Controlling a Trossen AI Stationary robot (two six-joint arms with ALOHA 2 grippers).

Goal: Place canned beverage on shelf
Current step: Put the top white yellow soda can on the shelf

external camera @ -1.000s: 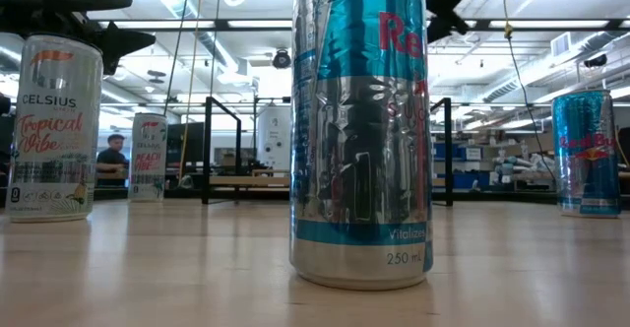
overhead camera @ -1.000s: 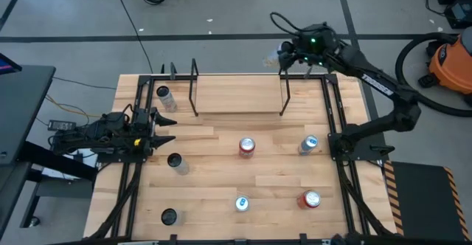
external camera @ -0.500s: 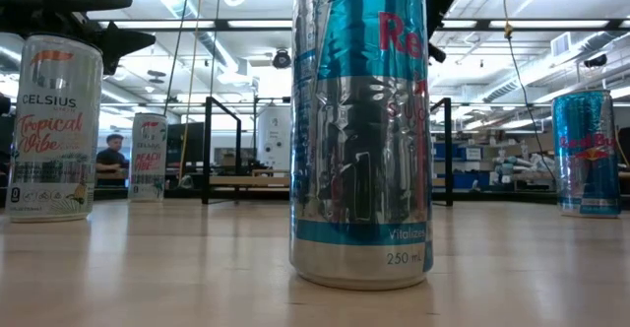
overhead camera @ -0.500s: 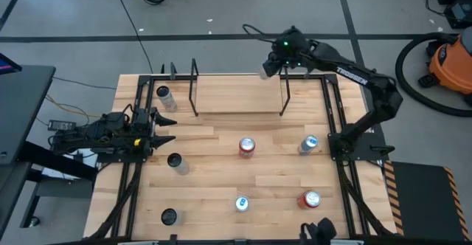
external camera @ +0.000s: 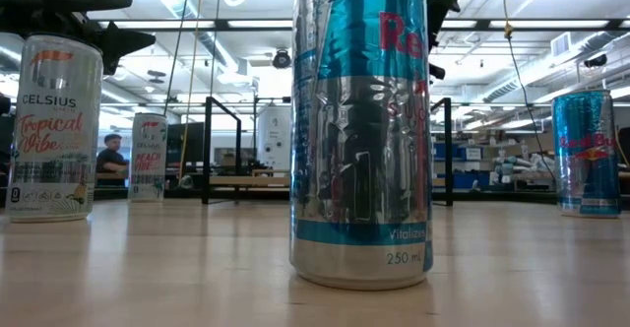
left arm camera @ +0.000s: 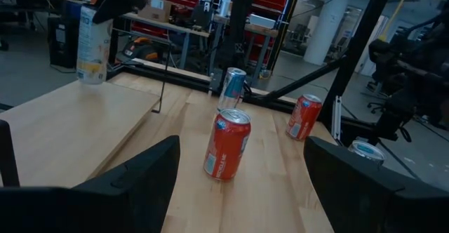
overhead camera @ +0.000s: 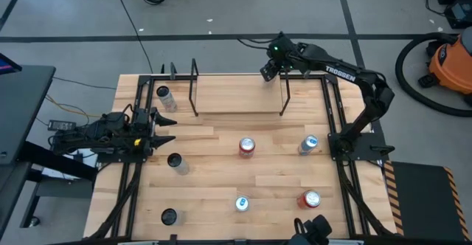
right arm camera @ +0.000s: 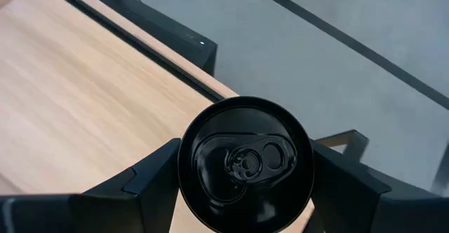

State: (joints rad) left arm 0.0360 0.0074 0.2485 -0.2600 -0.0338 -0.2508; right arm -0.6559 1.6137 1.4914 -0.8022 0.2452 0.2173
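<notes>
Right end effector (overhead camera: pixel 268 71) grasping can (right arm camera: pixel 245 164), hovering above shelf (overhead camera: pixel 237 92) end frame | risk: can clipping frame, tipping | left end effector (overhead camera: pixel 164 128) resting unclenched.

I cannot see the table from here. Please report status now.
Right end effector shut on can, above shelf's right end. Left end effector open, waiting at table's left edge. Shelf board bare, nothing blocking.
</notes>
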